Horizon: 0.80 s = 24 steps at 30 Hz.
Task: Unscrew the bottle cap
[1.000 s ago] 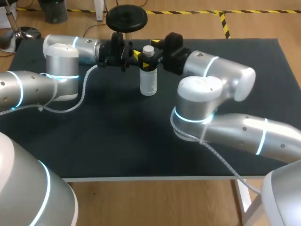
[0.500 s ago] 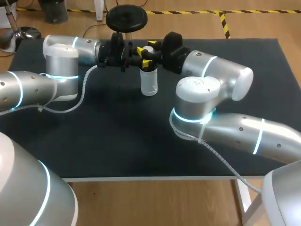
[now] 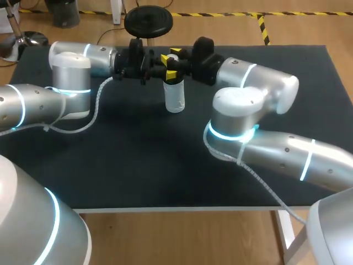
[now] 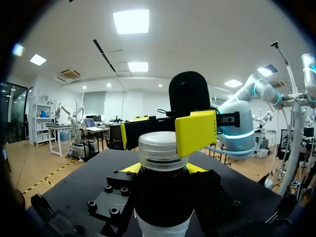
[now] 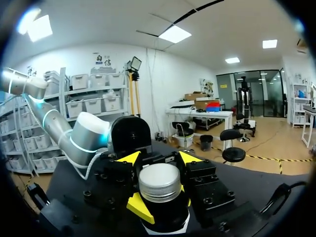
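1. Head view:
   - Bottle (image 3: 175,96) stands upright on the black table (image 3: 138,154), close to the table's far edge.
   - Left arm (image 3: 66,94) lies along the far edge on the bottle's left side.
   - Left claw (image 3: 165,70) is at the bottle's neck.
   - Right arm (image 3: 259,88) comes in from the bottle's right side.
   - Right claw (image 3: 172,57) sits at the bottle's top, just above the left claw. Its yellow tips sit against the sides of the cap.
   - The two claws meet head-on at the bottle.
2. Left wrist view:
   - Left claw (image 4: 163,168) is clenched on the bottle (image 4: 160,197). The dark upper body sits tight between both black finger blocks, and the yellow tips poke out just past it on either side.
   - Cap (image 4: 158,148) is silver-grey, ribbed, and seated on the neck directly above that grip.
   - Right claw (image 4: 162,134) reaches in from the far side of the bottle. One yellow pad sits against each side of the cap, so it is grasping the cap.
3. Right wrist view:
   - Cap (image 5: 159,181) is seen from above, centred between the right claw's finger blocks.
   - Right claw (image 5: 159,159) has a yellow tip on each side of the cap, closed onto it.
   - Bottle neck (image 5: 165,215) is visible just under the cap.
   - The left claw's yellow tips (image 5: 140,207) hug the neck, and its black body lies straight beyond the bottle.
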### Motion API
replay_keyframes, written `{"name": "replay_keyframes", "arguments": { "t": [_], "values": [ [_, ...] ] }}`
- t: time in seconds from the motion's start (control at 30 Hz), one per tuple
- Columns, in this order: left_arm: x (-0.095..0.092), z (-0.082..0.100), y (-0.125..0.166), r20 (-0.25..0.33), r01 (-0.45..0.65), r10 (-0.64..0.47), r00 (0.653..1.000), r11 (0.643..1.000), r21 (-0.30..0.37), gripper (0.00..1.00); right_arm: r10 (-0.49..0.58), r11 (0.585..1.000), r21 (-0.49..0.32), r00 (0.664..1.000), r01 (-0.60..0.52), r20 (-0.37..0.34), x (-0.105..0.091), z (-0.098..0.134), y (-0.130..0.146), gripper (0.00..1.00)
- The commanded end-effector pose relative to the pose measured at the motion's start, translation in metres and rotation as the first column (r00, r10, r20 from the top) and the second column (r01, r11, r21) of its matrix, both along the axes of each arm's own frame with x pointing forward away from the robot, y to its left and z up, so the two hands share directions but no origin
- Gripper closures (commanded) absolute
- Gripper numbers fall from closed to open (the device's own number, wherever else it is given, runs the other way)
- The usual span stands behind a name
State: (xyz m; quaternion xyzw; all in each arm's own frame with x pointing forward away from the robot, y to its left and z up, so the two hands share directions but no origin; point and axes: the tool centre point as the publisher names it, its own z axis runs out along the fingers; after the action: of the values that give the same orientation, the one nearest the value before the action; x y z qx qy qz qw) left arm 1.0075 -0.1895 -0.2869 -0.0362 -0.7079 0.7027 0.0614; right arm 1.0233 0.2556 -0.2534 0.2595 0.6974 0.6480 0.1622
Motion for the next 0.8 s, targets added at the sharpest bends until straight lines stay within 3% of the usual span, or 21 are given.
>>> {"name": "replay_keyframes", "arguments": {
  "t": [0.03, 0.17, 0.3, 0.5, 0.67, 0.8],
  "values": [
    [0.000, 0.002, -0.005, 0.001, 0.000, 0.000, 1.000, 1.000, 0.002, 1.00, 0.203, 0.978, 0.051, 0.979, -0.204, 0.028, 0.003, -0.007, -0.013, 1.00],
    [0.000, 0.002, -0.005, 0.001, 0.000, 0.000, 1.000, 1.000, 0.002, 1.00, 0.358, 0.932, 0.048, 0.932, -0.361, 0.055, 0.002, -0.006, -0.017, 1.00],
    [0.000, 0.002, -0.005, 0.001, 0.000, 0.000, 1.000, 1.000, 0.002, 1.00, 0.528, 0.844, 0.062, 0.846, -0.533, 0.076, 0.000, -0.006, -0.018, 1.00],
    [0.000, 0.002, -0.005, 0.001, 0.000, 0.000, 1.000, 1.000, 0.002, 1.00, 0.751, 0.649, 0.075, 0.653, -0.757, 0.100, -0.007, -0.007, -0.011, 1.00],
    [0.000, 0.002, -0.005, 0.001, 0.000, 0.000, 1.000, 1.000, 0.002, 1.00, 0.866, 0.479, 0.060, 0.482, -0.876, 0.128, -0.018, -0.008, 0.000, 1.00],
    [0.000, 0.002, -0.005, 0.001, 0.000, 0.000, 1.000, 1.000, 0.002, 1.00, 0.930, 0.311, 0.080, 0.320, -0.947, 0.179, -0.025, -0.005, 0.006, 1.00]
  ]
}}
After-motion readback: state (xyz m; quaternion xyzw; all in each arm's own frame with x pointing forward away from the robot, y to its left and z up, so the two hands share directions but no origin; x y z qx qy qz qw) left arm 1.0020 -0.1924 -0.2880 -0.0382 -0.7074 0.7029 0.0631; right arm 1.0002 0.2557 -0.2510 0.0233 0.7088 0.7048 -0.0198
